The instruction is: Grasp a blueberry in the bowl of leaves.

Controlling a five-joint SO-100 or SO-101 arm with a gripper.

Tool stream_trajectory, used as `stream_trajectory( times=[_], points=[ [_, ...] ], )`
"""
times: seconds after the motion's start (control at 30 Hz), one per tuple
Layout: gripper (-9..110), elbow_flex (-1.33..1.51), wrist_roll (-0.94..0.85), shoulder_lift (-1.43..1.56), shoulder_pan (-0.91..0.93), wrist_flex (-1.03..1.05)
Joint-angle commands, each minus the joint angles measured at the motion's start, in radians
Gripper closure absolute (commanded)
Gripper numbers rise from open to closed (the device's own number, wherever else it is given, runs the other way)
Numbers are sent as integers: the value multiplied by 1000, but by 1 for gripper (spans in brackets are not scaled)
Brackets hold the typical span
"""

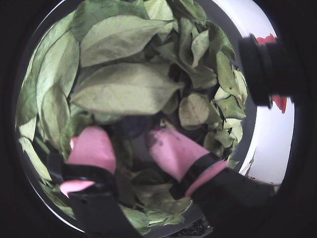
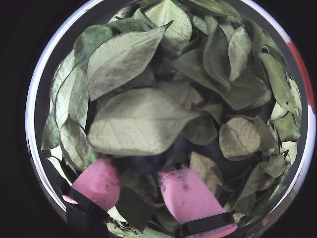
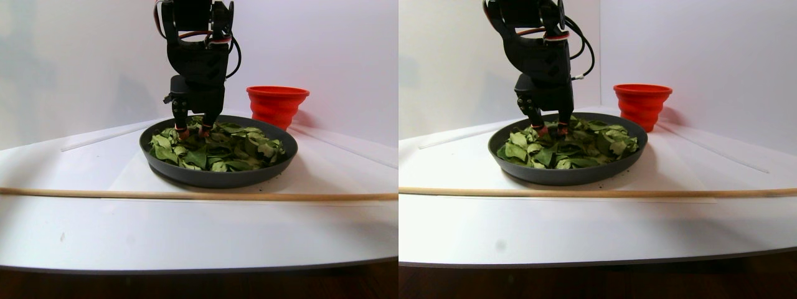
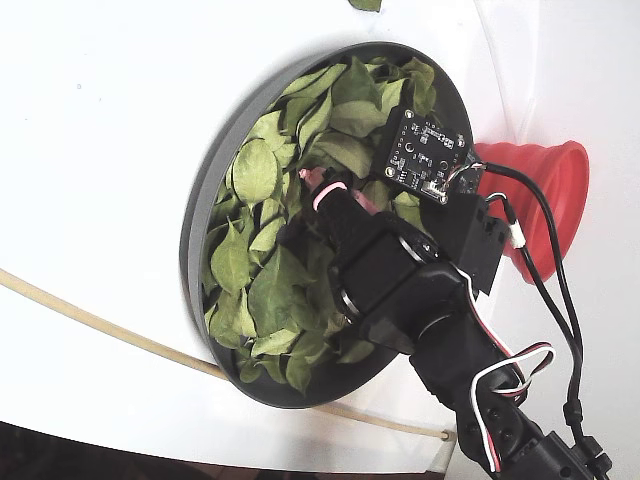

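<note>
My fingers stand among the leaves in the bowl on the tabletop. In the stereo pair view, a cup sits behind-right of it, a rod before.

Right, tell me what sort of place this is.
Probably a staged tabletop test rig, not a kitchen: a bare white table with white backdrop walls, holding only a dark bowl of leaves, a red cup and a thin wooden stick. The gripper is down among the leaves.
</note>
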Motion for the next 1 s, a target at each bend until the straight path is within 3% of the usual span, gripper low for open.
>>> stream_trajectory(
  times=[0.0,0.97],
  points=[
    [86,-57,2,17,9,-21],
    [84,-114,14,-37,17,-48]
  ],
)
